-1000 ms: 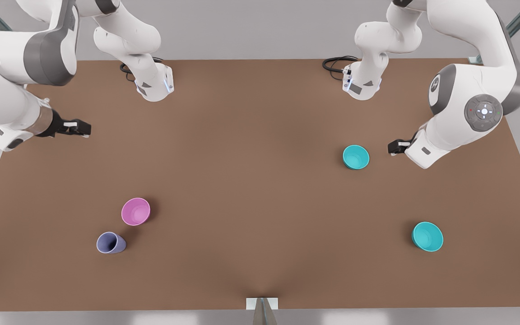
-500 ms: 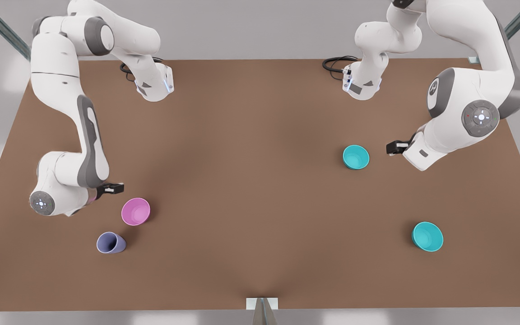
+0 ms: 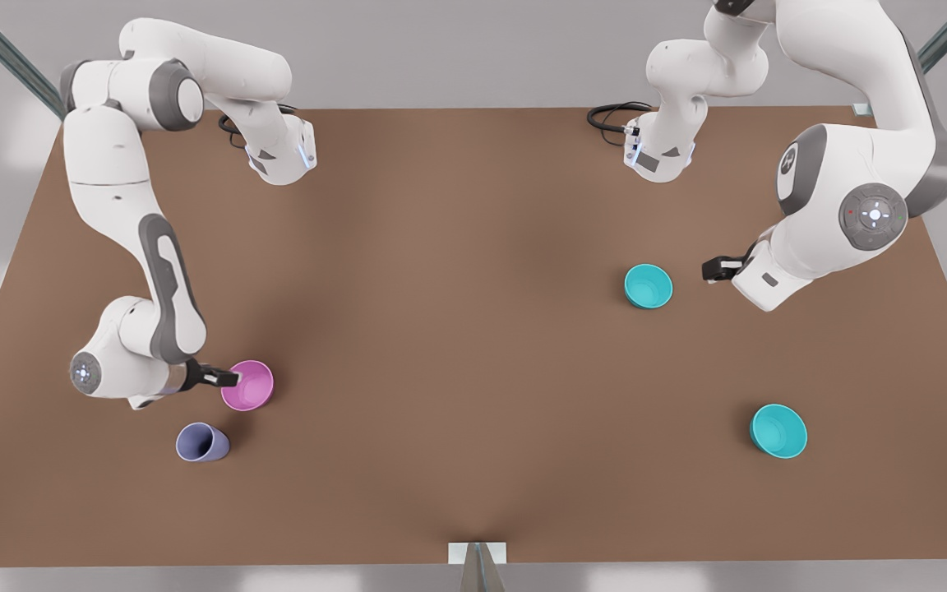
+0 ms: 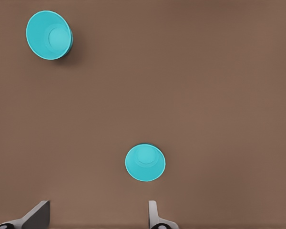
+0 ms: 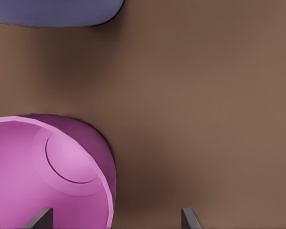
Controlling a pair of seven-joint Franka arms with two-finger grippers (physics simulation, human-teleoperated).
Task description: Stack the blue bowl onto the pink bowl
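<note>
On the table (image 3: 473,345), taken from the front view's left to its right with the pink bowl (image 3: 247,385) as the landmark, a lavender cup (image 3: 202,442) is seen just below and left of that bowl. The right end effector (image 3: 223,378) is placed at the pink bowl's left rim, its fingers (image 5: 189,220) spread apart with the rim between them and nothing yet clamped. Well to the right of the pink bowl, the blue bowl (image 3: 648,286) stands upright, and the left end effector (image 3: 714,269) is held just beyond its right side, fingers (image 4: 155,215) apart and empty. A second teal bowl (image 3: 778,431) lies farthest right. The blue bowl's rim should be straddled squarely before closing, so that it is lifted level; the pink bowl is probably best steadied meanwhile.
</note>
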